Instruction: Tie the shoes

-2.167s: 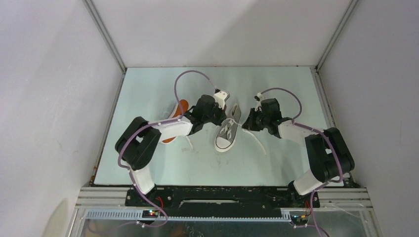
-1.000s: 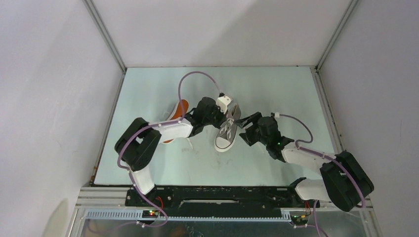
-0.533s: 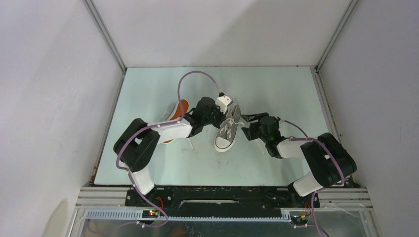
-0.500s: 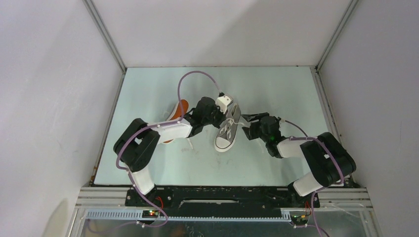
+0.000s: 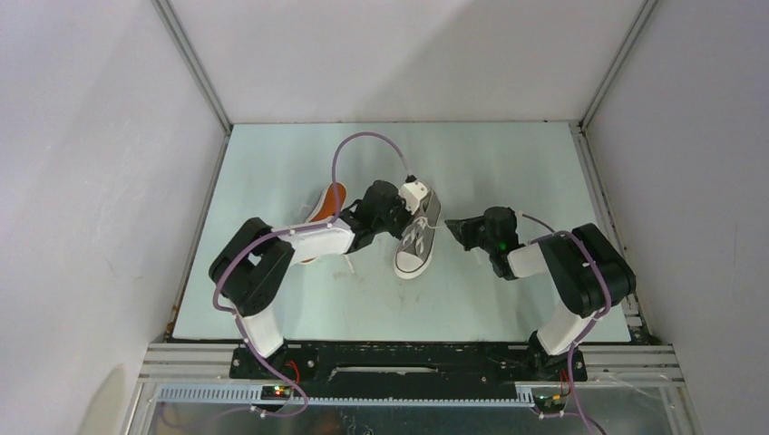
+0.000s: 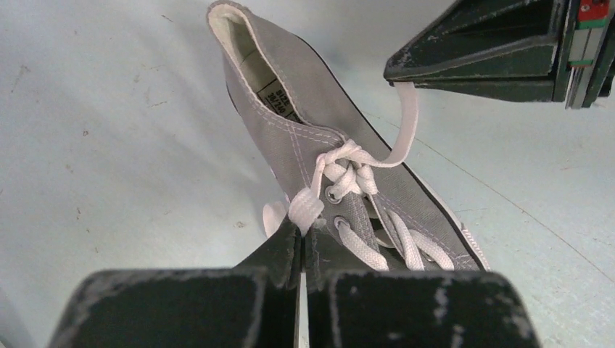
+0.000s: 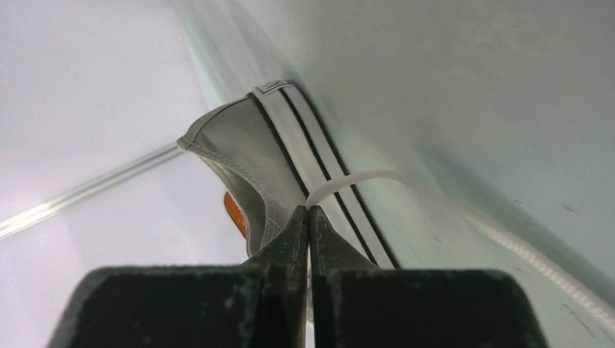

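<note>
One of the shoes (image 5: 415,246), grey with a white toe cap, stands upright mid-table, toe toward me. The other shoe (image 5: 330,203) lies on its side behind my left arm, orange sole showing. My left gripper (image 6: 303,230) is shut on a white lace loop (image 6: 306,209) at the upright shoe's (image 6: 290,123) top eyelets, beside a half-formed knot (image 6: 348,174). My right gripper (image 7: 308,212) is shut on the other lace end (image 7: 377,177) just right of the shoe's heel (image 7: 239,145). From above, the left gripper (image 5: 410,220) and right gripper (image 5: 451,226) flank the shoe's ankle.
The pale green table (image 5: 508,163) is boxed in by white walls with metal corner posts (image 5: 195,68). A purple cable (image 5: 363,138) arcs above my left arm. My right arm's elbow (image 5: 594,267) is folded back near the table's right edge.
My right gripper has gone from open to shut, now pinching the lace beside the heel, and its arm has folded back to the right. The left gripper has kept its hold.
</note>
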Available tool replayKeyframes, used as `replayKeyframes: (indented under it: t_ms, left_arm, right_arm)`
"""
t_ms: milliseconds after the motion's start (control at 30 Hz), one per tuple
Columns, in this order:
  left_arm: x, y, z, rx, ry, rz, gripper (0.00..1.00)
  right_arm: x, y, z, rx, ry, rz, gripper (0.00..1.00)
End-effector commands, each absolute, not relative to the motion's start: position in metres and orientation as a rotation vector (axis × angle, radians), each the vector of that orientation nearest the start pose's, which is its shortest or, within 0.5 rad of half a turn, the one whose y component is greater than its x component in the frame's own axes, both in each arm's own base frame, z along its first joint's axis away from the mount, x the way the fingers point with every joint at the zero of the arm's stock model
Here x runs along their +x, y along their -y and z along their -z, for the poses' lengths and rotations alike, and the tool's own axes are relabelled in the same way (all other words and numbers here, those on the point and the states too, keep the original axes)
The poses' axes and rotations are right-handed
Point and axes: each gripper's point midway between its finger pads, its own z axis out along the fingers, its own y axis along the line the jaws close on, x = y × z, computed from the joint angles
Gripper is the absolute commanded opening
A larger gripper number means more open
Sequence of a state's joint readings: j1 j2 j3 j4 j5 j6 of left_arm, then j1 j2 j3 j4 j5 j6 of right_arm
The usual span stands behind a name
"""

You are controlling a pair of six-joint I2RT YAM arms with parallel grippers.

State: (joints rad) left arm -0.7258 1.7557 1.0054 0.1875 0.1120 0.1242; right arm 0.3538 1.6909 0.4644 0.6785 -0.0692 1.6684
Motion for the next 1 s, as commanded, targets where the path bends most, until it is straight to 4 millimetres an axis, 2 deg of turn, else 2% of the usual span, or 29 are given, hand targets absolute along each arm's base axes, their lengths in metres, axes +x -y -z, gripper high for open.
replayKeyframes:
  t_ms: [0, 133, 300, 433, 500, 767, 967]
  left_arm:
    - [0.355, 0.33, -0.112, 0.986, -1.876, 0.423, 0.0]
    - [0.354, 0.336, -0.121, 1.05, -1.852, 0.43, 0.0]
    - [0.347, 0.337, -0.118, 1.142, -1.882, 0.436, 0.0]
    - [0.343, 0.335, -0.115, 1.262, -1.861, 0.369, 0.0]
    - [0.345, 0.334, -0.116, 1.294, -1.857, 0.338, 0.0]
    - [0.354, 0.335, -0.12, 1.348, -1.851, 0.288, 0.0]
    - [0.356, 0.335, -0.113, 1.434, -1.876, 0.261, 0.0]
  right_arm:
    - [0.378, -0.201, -0.078, 1.188, -1.938, -1.257, 0.0]
    - [0.382, -0.199, -0.101, 0.977, -1.964, -1.272, 0.0]
    - [0.378, -0.202, -0.116, 0.698, -2.021, -1.3, 0.0]
    - [0.374, -0.215, -0.119, 0.51, -2.046, -1.385, 0.0]
    - [0.373, -0.223, -0.125, 0.405, -2.027, -1.46, 0.03]
    - [0.381, -0.235, -0.128, 0.268, -1.988, -1.549, 0.05]
    - [0.38, -0.24, -0.131, 0.207, -1.968, -1.571, 0.08]
